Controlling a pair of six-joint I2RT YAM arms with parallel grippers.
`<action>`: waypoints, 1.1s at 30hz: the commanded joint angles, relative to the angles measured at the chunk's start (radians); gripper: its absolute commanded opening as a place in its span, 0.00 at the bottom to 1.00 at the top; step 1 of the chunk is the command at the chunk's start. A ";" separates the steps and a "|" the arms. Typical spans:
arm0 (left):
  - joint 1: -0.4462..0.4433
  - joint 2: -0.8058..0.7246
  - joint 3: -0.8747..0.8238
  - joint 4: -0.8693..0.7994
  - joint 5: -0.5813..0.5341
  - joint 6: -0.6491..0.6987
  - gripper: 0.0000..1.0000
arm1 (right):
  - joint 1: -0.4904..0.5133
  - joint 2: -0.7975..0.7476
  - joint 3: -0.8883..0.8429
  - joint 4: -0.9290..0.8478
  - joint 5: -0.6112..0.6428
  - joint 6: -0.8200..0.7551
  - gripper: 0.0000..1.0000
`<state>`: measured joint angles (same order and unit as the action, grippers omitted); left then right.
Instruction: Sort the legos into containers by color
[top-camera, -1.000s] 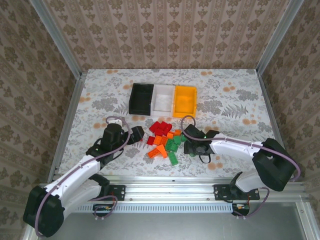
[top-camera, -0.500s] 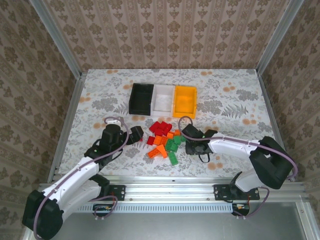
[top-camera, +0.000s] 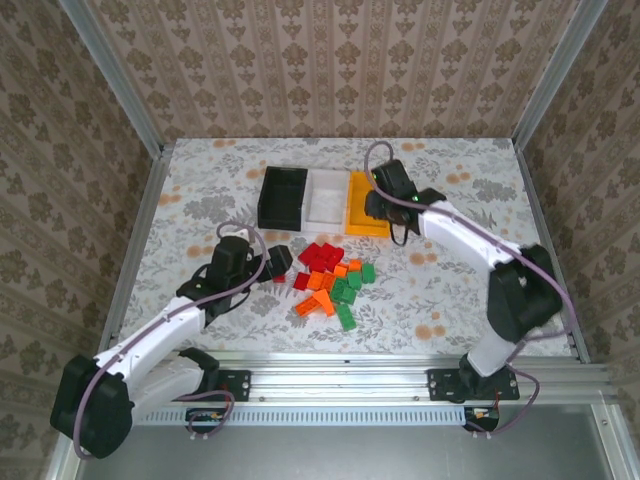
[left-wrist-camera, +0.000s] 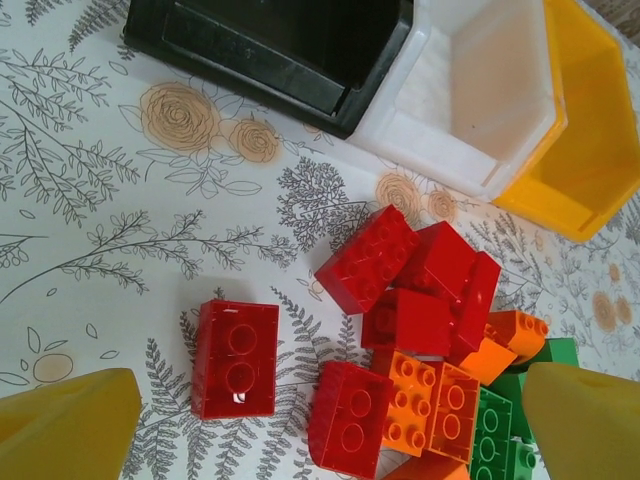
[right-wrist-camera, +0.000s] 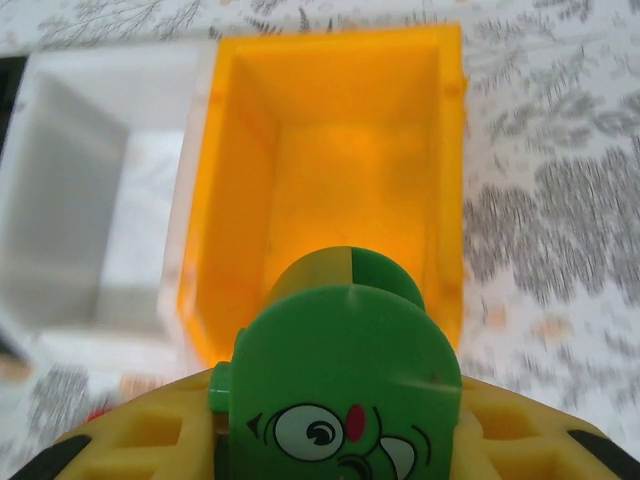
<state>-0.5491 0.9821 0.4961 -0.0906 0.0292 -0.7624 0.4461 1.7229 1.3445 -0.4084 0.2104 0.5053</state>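
Your right gripper (top-camera: 378, 200) swung from the lego pile (top-camera: 330, 280) over to the yellow-orange bin (right-wrist-camera: 240, 200), clamped on a green piece (right-wrist-camera: 345, 390), while your left gripper (top-camera: 272, 265) hung wide apart above a lone red brick (left-wrist-camera: 235, 357) on the counter (top-camera: 460, 250), and with that bin, the black bin (top-camera: 266, 200) and the white bin (left-wrist-camera: 480, 90) all looking empty, basically the whole sort was left.

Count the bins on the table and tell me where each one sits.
3, side by side beyond the brick pile: black bin on the left, white bin in the middle, yellow-orange bin on the right. None seems hidden.
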 joint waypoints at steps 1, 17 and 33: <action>0.006 0.020 0.002 -0.031 0.001 0.016 1.00 | -0.024 0.160 0.136 -0.033 -0.003 -0.089 0.28; 0.074 0.095 0.057 -0.105 0.054 0.039 0.92 | -0.033 0.312 0.353 -0.117 0.028 -0.145 0.64; -0.034 0.440 0.289 -0.307 -0.125 0.219 0.69 | 0.036 -0.187 -0.198 0.034 -0.061 -0.008 0.65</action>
<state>-0.5701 1.3735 0.7658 -0.3275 -0.0292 -0.5968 0.4767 1.5898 1.2560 -0.4145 0.1925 0.4305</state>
